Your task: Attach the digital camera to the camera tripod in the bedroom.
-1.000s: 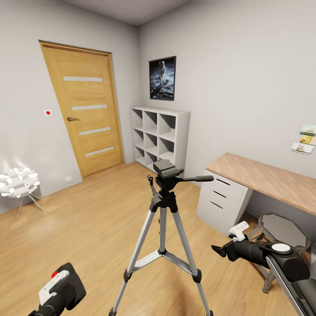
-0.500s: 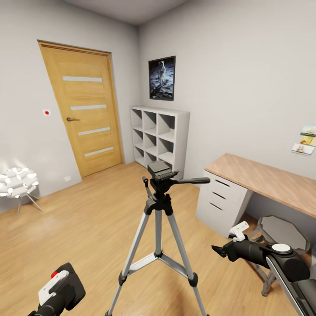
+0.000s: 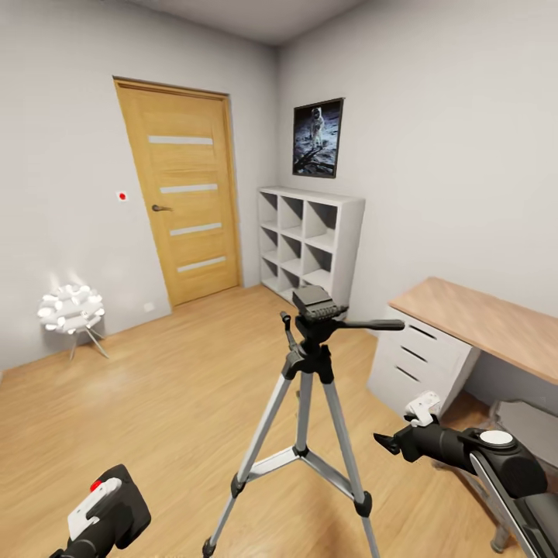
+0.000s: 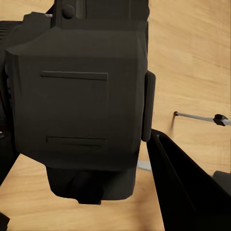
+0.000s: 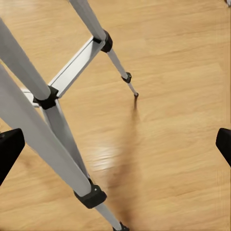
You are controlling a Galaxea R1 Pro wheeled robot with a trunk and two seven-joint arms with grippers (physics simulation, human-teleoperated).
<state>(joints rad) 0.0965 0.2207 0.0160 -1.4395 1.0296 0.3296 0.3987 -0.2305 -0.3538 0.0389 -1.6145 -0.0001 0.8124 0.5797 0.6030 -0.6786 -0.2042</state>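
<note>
The camera tripod (image 3: 310, 372) stands on the wood floor straight ahead, its black head (image 3: 316, 304) bare and its pan handle pointing right. In the right wrist view its silver legs (image 5: 48, 98) pass close by. The black digital camera (image 3: 124, 504), red button up, sits low at the left of the head view with my left gripper (image 3: 105, 518) shut on it. In the left wrist view the camera's body (image 4: 77, 106) sits beside one dark finger (image 4: 185, 192). My right gripper (image 3: 399, 430) is open and empty, right of the tripod's legs, its fingertips wide apart (image 5: 115, 144).
A wooden door (image 3: 186, 198) is at the back left, with a white cube shelf (image 3: 310, 244) in the corner. A desk with white drawers (image 3: 434, 341) and a grey stool (image 3: 531, 422) stand at the right. A white floor lamp (image 3: 71, 306) glows at the left wall.
The whole picture has shifted to the right, so the camera has turned left. The tripod looks slightly nearer. Both arms hold the same pose, and the left grip on the camera is unchanged.
</note>
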